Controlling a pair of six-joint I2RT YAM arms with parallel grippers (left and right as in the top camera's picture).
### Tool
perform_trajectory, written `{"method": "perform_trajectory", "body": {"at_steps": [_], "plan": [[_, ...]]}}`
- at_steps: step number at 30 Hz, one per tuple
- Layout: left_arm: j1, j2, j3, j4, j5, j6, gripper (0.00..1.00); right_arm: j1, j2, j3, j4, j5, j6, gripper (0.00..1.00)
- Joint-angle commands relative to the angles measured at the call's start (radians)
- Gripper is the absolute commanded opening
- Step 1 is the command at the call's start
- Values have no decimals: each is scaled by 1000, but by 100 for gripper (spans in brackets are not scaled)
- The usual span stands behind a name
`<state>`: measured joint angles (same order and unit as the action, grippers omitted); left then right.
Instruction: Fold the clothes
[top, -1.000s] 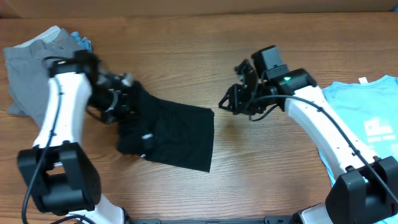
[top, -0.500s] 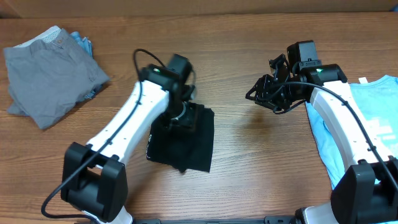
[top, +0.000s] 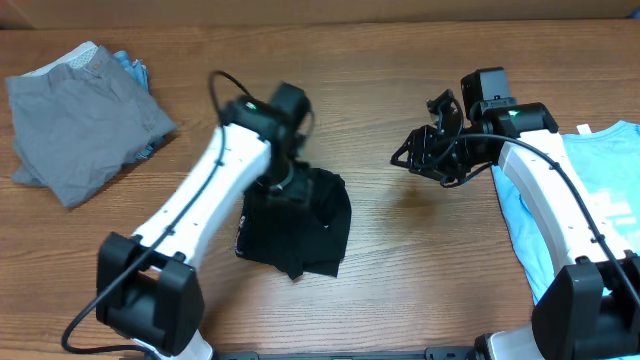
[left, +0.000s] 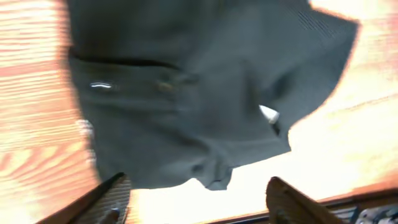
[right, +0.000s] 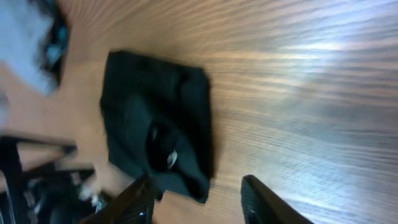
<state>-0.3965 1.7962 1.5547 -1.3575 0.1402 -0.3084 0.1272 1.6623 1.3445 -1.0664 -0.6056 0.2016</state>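
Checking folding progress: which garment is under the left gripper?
The black T-shirt, in the middle; the grey garment and light-blue tee lie far to either side.

black short-sleeved t-shirt (top: 312, 232), folded into a rumpled compact bundle with a tiny white label (left: 268, 114) exposed, lying at centre; grey garment (top: 80, 115) heaped at far left; light-blue white-printed tee (top: 612, 160) spread flat at far right.

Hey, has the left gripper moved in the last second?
Yes. The left gripper swung rightward, away from the grey garment, and now hangs open over the black T-shirt.
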Motion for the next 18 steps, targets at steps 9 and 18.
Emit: {"method": "perform_trajectory", "body": {"at_steps": [9, 18], "plan": [[225, -23, 10, -16, -8, 126, 87, 268, -10, -74, 56, 24, -98, 51], [235, -23, -137, 46, 29, 200, 86, 436, 121, -100, 154, 77, -83, 61]]}}
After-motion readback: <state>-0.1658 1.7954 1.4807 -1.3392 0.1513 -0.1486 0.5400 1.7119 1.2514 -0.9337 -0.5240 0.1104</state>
